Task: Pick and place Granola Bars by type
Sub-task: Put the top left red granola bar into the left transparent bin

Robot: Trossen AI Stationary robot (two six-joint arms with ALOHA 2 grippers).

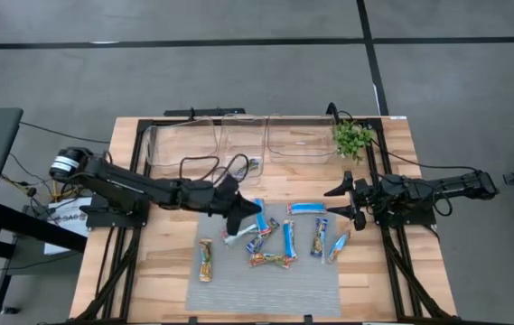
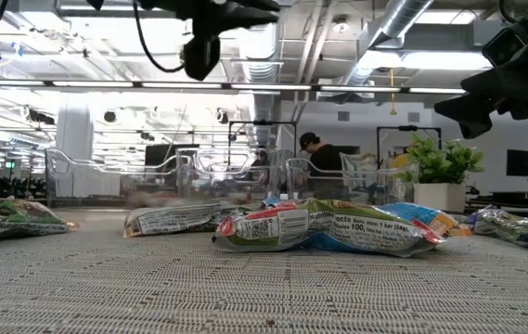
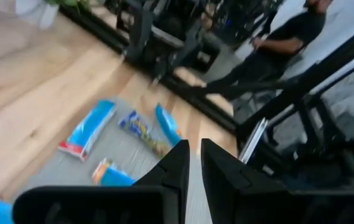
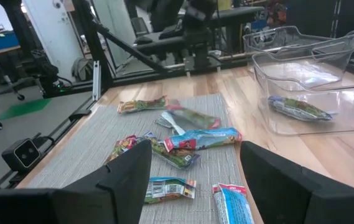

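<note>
Left arm reaches rightward across the table, its gripper (image 1: 241,215) raised above the surface, fingers (image 3: 177,165) nearly together with a thin gap. Right arm waits at the right edge, gripper (image 1: 345,202) spread wide.

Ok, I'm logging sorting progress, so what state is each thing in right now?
Left gripper: nearly shut, up above the mat, nothing seen in it.
Right gripper: open, empty.
Granola Bars: lying loose on the mat.
Clear bin: upright, one bar inside.
</note>
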